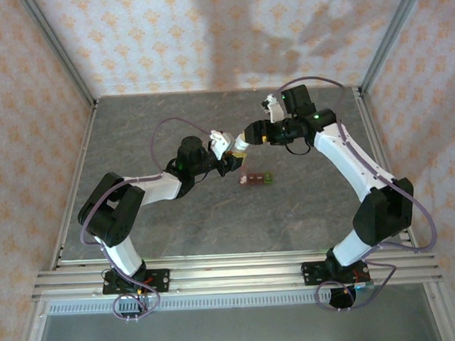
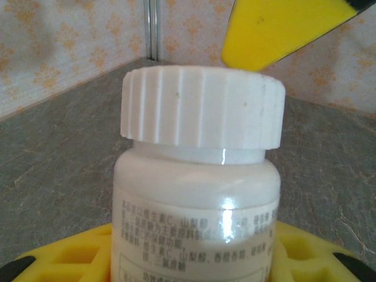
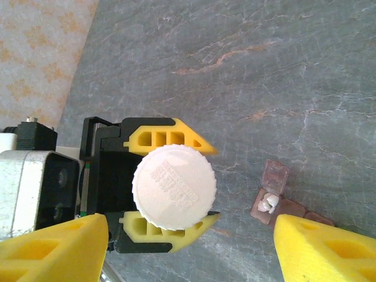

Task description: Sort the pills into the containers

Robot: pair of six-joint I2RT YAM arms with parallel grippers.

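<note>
- left gripper [image 3: 204,183]: clamped on the body of a white bottle [image 2: 197,200], a yellow finger on each side. Bottle upright, held off the table [image 1: 136,144], mid-frame in the top view.
- bottle cap [image 3: 173,195]: white, ribbed, on. Raised lettering on its top, not legible.
- label [image 2: 194,235]: rows of small black Chinese print and a boxed section below. Too blurred to read reliably.
- right gripper [image 3: 191,222]: jaws wide, holding nothing, hovering over the cap. One yellow finger sits at the upper right of the left wrist frame, right by the cap rim. Contact: can't tell.
- containers [image 1: 256,179]: on the table, just below and right of the bottle in the top view. Three dark red-brown cells, one green at the right end.
- right wrist view: containers at mid-right, one clear lid [image 3: 276,175] flipped open, white pills [image 3: 269,203] in that cell.
</note>
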